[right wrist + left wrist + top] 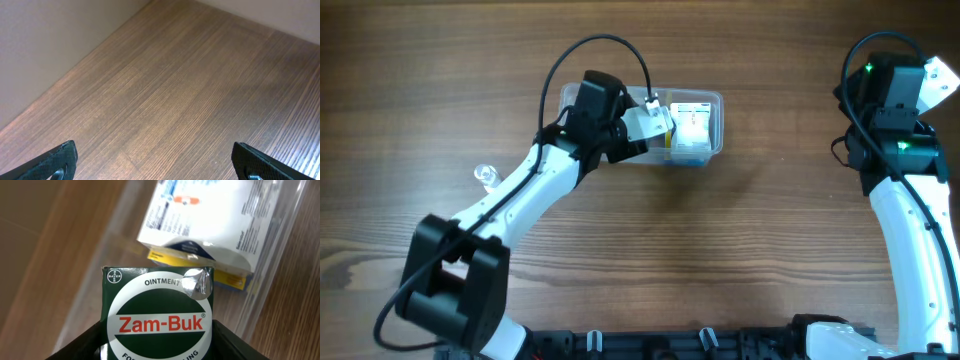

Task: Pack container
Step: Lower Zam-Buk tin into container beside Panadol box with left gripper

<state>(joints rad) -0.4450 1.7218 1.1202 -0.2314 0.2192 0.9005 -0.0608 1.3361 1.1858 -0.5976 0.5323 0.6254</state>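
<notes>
The clear plastic container [716, 102] stands at the back middle of the table. A white and yellow box [692, 135] lies inside it, also seen in the left wrist view [200, 225]. My left gripper [646, 122] is over the container's left half, shut on a green Zam-Buk ointment box [160, 315] that it holds above the container's floor. The container's see-through wall [282, 260] runs beside the boxes. My right gripper [155, 157] is wide open and empty over bare wood at the far right.
A small clear object [486, 176] lies on the table left of the left arm. The right arm [900, 150] stands along the right edge. A pale wall [45, 45] borders the table in the right wrist view.
</notes>
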